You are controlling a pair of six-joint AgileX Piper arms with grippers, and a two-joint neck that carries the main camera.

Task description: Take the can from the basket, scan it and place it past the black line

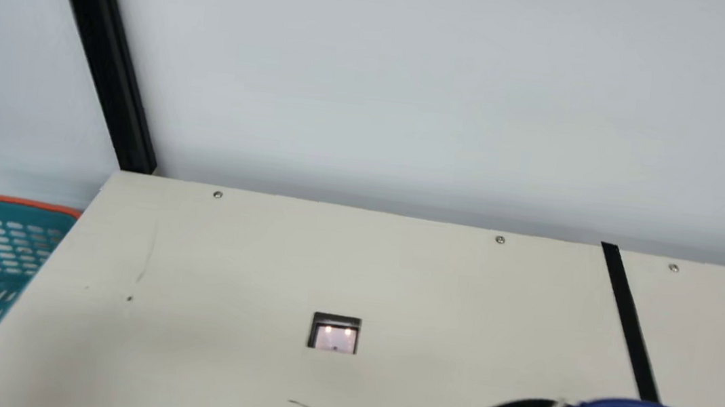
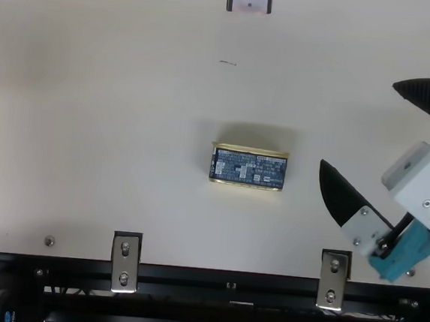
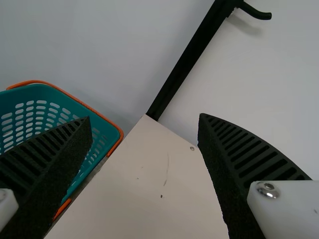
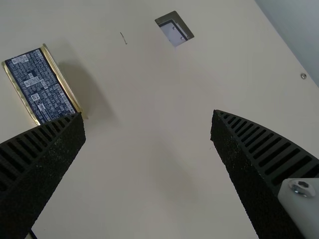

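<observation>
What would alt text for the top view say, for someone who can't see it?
A blue and gold can rests mid-view on the cream table, apart from the open right pincer at the right edge. At the top edge, a small lit scanner is set in the table.

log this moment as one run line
can: on table, outside basket, short of black line | scan: cannot tell | right gripper: open, empty, right of can | left gripper: open, empty
</observation>
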